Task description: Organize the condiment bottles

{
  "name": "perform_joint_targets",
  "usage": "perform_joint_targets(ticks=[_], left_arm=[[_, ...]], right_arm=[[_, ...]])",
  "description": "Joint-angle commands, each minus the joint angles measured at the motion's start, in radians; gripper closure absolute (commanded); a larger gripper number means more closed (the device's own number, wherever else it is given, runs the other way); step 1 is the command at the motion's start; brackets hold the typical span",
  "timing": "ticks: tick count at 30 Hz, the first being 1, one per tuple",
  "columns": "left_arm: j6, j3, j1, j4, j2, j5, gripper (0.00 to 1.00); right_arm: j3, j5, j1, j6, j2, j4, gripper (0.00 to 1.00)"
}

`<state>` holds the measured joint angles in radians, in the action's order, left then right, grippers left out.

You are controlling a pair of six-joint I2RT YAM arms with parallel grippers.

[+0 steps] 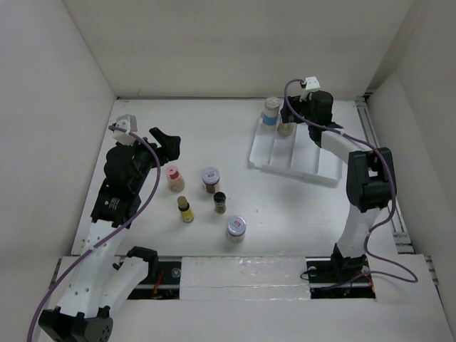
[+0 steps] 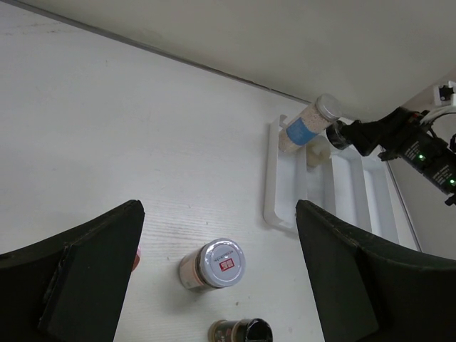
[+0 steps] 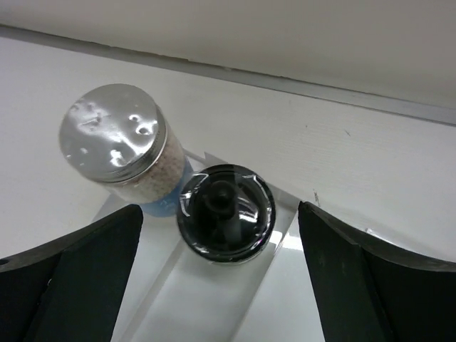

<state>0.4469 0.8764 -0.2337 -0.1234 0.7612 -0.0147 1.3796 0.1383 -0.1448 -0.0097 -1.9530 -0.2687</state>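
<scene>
Five condiment bottles stand on the table: a pink-lidded one, a silver-lidded jar with a red mark, a yellow bottle with a dark lid, a small dark bottle and a silver-lidded jar. Two more stand in the white tray: a blue-labelled silver-lidded jar and a glossy dark-lidded jar. My right gripper is open, its fingers apart on either side of the dark-lidded jar. My left gripper is open and empty, high over the left side of the table.
The ridged tray lies at the far right, close to the back wall. White walls enclose the table on three sides. The right arm reaches over the tray's right end.
</scene>
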Motion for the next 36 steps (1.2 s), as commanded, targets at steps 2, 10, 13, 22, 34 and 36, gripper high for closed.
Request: perform_joint_targets(ticks=[2, 10, 13, 22, 34, 36], left_arm=[[-0.004, 0.006, 0.007, 0.044, -0.007, -0.005, 0.16], [-0.004, 0.006, 0.007, 0.044, -0.016, -0.005, 0.16], [-0.004, 0.006, 0.007, 0.044, -0.016, -0.005, 0.16], [-0.004, 0.006, 0.007, 0.044, -0.016, -0.018, 0.16], [-0.004, 0.006, 0.007, 0.044, -0.037, -0.008, 0.16], [-0.004, 0.006, 0.007, 0.044, -0.037, -0.008, 0.16]], right_arm=[[-0.06, 0.004, -0.033, -0.006, 0.21, -0.024, 0.04], [-0.355, 0.052, -0.355, -0.012, 0.446, -0.024, 0.68], [-0.418, 0.148, -0.481, -0.053, 0.503, 0.029, 0.38], [-0.338, 0.155, -0.685, -0.107, 0.415, 0.161, 0.0], [-0.097, 0.119, -0.694, -0.038, 0.08, 0.129, 0.0], [-0.071, 0.097, -0.694, -0.026, 0.056, 0.129, 0.0]])
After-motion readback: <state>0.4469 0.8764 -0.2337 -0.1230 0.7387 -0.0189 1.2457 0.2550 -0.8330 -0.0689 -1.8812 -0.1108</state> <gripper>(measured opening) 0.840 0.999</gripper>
